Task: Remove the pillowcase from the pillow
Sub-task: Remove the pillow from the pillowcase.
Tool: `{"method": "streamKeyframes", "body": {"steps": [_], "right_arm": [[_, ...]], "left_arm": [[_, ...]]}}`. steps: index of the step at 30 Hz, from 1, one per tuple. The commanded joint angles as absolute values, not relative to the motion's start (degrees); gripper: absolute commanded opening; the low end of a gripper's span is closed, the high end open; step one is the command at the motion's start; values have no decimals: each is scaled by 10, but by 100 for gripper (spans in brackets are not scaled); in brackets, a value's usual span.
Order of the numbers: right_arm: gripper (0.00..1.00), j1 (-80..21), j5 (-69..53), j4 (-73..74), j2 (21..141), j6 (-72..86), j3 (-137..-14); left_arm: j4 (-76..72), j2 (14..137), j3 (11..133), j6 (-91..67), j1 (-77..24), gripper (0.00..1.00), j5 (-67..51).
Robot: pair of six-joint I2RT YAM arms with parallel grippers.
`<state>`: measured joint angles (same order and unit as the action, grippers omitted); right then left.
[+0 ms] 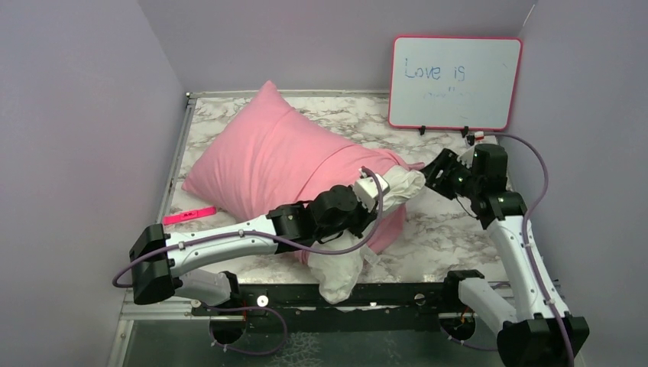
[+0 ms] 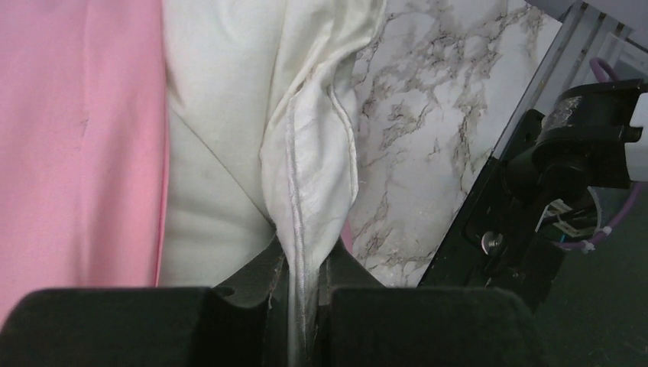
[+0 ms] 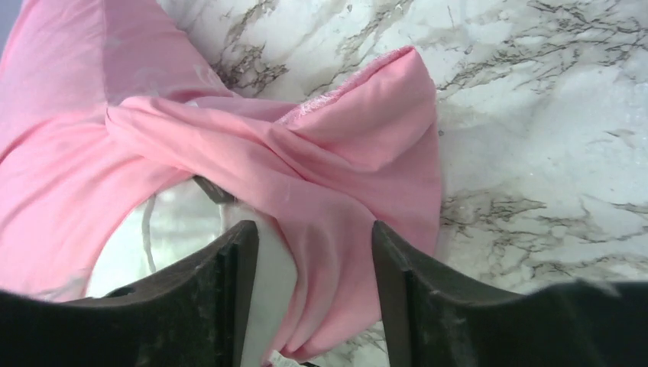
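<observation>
1. The pillowcase (image 1: 267,160) is big, pink and a bit shiny. It lies on the marble table (image 1: 458,229), with one pointy corner at the far side.
2. It covers most of the pillow (image 1: 340,271). The pillow is white, soft and wrinkly. Its near end sticks out of the pink cover and hangs over the front edge of the table.
3. The pink cloth is bunched up and twisted at the open end, on the right side.
4. The left gripper (image 2: 299,306) pinches tight on a white seam of the pillow. The seam stands up in a thin fold between the fingers (image 2: 252,283).
5. The right gripper (image 3: 309,298) has its jaws wide apart. A fold of the pink pillowcase lies between them, but they do not squeeze it.
6. A whiteboard (image 1: 455,82) with a pink rim leans on the back wall. It says "Love is".
7. A small bright pink strip (image 1: 189,215) lies on the table just beside the left edge of the pillowcase.
</observation>
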<state>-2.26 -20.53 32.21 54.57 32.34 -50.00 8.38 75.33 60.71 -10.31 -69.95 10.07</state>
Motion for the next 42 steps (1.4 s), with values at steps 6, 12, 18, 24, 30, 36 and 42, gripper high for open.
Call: {"method": "streamKeyframes", "body": {"steps": [6, 12, 18, 24, 30, 36, 42], "right_arm": [[83, -20, -284, 273, 430, 415, -424], [88, -20, -404, 217, 434, 429, -420], [93, -20, -487, 145, 432, 448, -386], [100, -20, -547, 82, 448, 448, -374], [100, -20, -558, 79, 461, 454, -356], [100, -20, -545, 78, 438, 466, -363], [100, -20, -567, 104, 434, 453, -402]], "left_arm": [[-54, 716, 544, -202, -686, 0, 152], [-74, 712, 530, -233, -684, 0, 177], [-83, 698, 514, -261, -682, 0, 211], [-110, 684, 494, -280, -676, 0, 204], [-122, 686, 492, -303, -673, 0, 207], [-93, 683, 495, -348, -657, 0, 245], [-97, 689, 488, -361, -640, 0, 239]]}}
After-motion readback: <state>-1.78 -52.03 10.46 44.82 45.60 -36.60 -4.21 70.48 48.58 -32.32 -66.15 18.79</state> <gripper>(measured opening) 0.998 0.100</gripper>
